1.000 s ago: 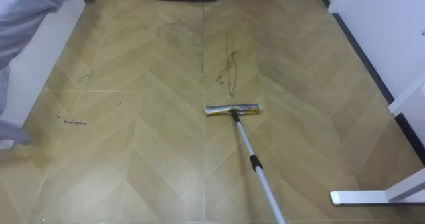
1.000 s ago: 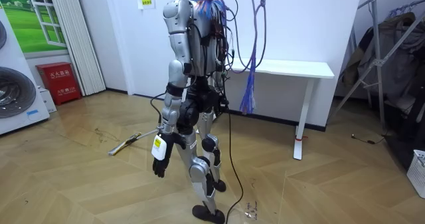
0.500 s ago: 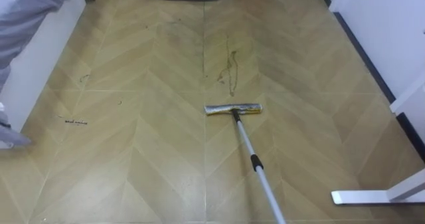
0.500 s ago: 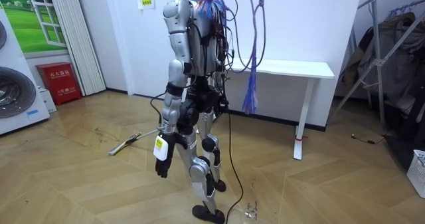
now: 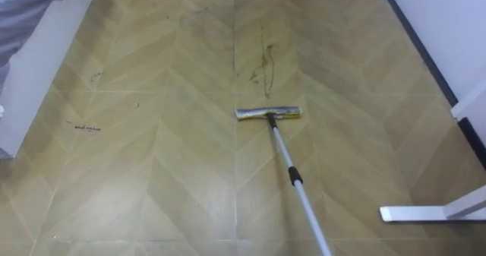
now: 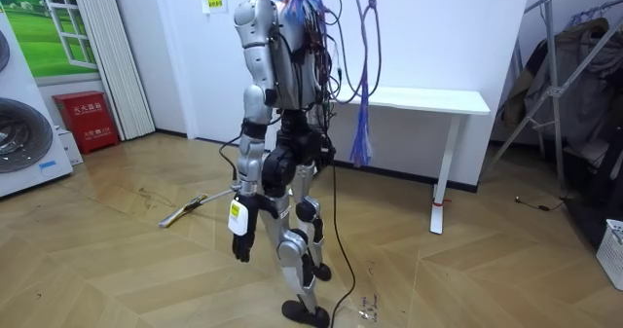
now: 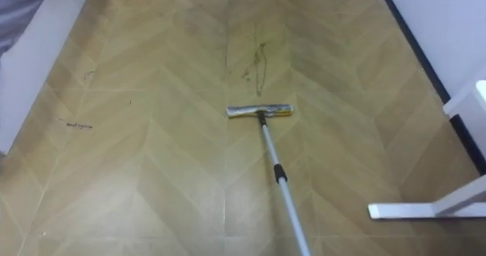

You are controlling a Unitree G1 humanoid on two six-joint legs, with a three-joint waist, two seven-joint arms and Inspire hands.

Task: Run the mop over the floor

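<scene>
Wood-pattern floor (image 5: 152, 180), herringbone boards. A flat mop (image 5: 285, 157) is lying on it ahead of the robot, its head (image 5: 268, 113) sitting flat at mid-floor, just on the near side of some dark streaks (image 5: 262, 62). The pale metal pole (image 5: 311, 216) is running from the head back toward the near right and out at the bottom edge, with a dark collar (image 5: 295, 177) sitting partway along it. It is looking light and stiff, probably telescopic, so it should be sliding easily. The best hold is likely high on the pole, nearer than the collar, where leverage is pressing the slim greyish-yellow pad down. The left hand (image 6: 239, 243) is hanging at the robot's side in the room view, fingers relaxed, holding nothing. What is steering the pole's near end I cannot tell.
</scene>
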